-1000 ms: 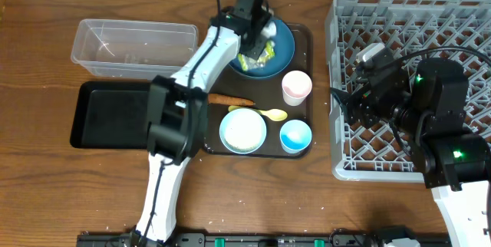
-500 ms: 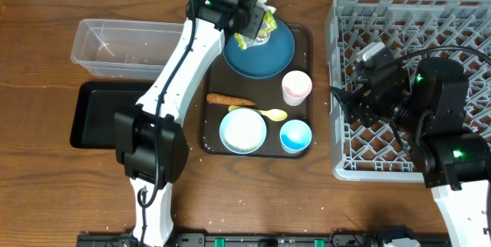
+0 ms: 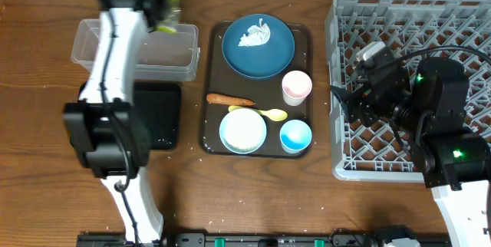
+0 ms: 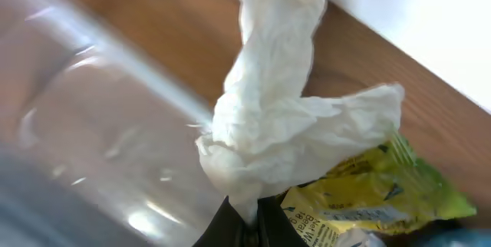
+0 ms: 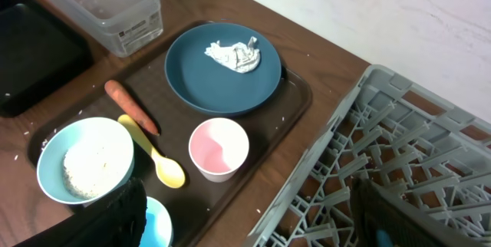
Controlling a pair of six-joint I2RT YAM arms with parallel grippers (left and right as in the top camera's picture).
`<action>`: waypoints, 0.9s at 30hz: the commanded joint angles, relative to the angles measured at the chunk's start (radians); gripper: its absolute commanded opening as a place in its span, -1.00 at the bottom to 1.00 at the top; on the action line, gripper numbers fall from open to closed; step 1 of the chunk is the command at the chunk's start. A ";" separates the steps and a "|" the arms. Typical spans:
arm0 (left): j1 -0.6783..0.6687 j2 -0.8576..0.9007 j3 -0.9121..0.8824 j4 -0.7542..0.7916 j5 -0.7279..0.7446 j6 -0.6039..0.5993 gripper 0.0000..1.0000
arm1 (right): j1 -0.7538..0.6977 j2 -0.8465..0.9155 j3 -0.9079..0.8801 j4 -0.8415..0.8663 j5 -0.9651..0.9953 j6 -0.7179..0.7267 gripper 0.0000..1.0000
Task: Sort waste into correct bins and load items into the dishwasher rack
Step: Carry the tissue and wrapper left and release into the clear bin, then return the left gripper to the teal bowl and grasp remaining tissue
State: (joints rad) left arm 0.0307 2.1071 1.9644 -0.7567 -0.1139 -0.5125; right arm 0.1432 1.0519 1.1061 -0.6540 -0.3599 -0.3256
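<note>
Over at the far rim of the clear tub (image 3: 180,61), the left gripper (image 3: 156,9) is now hanging with its load. A moment ago it was working down on the dark-blue plate (image 3: 261,55); it has since swung clear across the brown serving tray (image 3: 209,146) to the bins. Its jaws are clamped tight, pinching a white tissue (image 4: 280,116) and the yellow-green snack wrapper (image 4: 380,193) together, both dangling free above the wood and the tub's edge. The wrist view is blurring, so I am guessing the arm is still travelling.

That lift is leaving the plate nearly bare, with only a second tissue (image 3: 254,34) lying on it near the far side. So the waste sorting is under way but not finished. The carrot (image 3: 230,100) is lying on the serving tray beside the pale yellow spoon (image 3: 269,113), and the rice is sitting in the light-blue bowl (image 3: 243,130). The black tray (image 3: 165,120) is waiting just beside the tub, partly hidden by the arm.

The right gripper (image 5: 253,228) is hovering over the near-left edge of the dishwasher rack (image 3: 406,17), its fingers spread wide and gripping nothing. None of the dishes is in the rack yet: the pinkish cup (image 3: 297,86) and the small light-blue cup (image 3: 296,136) are both standing on the serving tray.

I am expecting the release to need the bundle fully inside the tub's walls, since it is hanging right at the rim.
</note>
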 commanded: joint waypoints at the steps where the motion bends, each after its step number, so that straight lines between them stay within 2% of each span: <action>1: 0.031 -0.008 -0.064 -0.006 -0.018 -0.217 -0.89 | -0.013 0.002 0.024 0.003 -0.003 -0.005 0.63; 6: 0.058 -0.008 -0.148 -0.005 -0.019 -0.313 -0.88 | -0.013 0.002 0.024 0.003 -0.003 -0.005 0.64; 14: 0.058 -0.008 -0.172 -0.005 -0.019 -0.313 -0.84 | -0.013 0.002 0.024 0.003 -0.003 -0.004 0.63; 15: 0.058 -0.008 -0.172 -0.001 -0.018 -0.313 -0.57 | -0.013 0.002 0.024 0.003 -0.003 -0.004 0.63; 16: 0.058 -0.008 -0.172 0.002 -0.018 -0.313 -0.15 | -0.013 0.002 0.024 0.003 -0.003 -0.004 0.64; 18: 0.058 -0.009 -0.171 0.011 -0.018 -0.312 0.15 | -0.013 0.002 0.024 0.003 -0.003 -0.004 0.65; 21: 0.058 -0.020 -0.146 0.017 -0.017 -0.289 0.37 | -0.013 0.002 0.024 0.003 -0.003 -0.004 0.71; 25: 0.045 -0.070 -0.093 0.030 0.048 -0.171 0.39 | -0.013 0.002 0.024 -0.001 -0.003 -0.004 0.73; 27: 0.022 -0.104 -0.082 0.079 0.128 -0.039 0.39 | -0.013 0.002 0.024 0.000 -0.003 -0.004 0.75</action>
State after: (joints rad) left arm 0.0826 2.0945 1.8240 -0.7128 -0.0780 -0.7238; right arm 0.1432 1.0519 1.1061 -0.6548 -0.3599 -0.3256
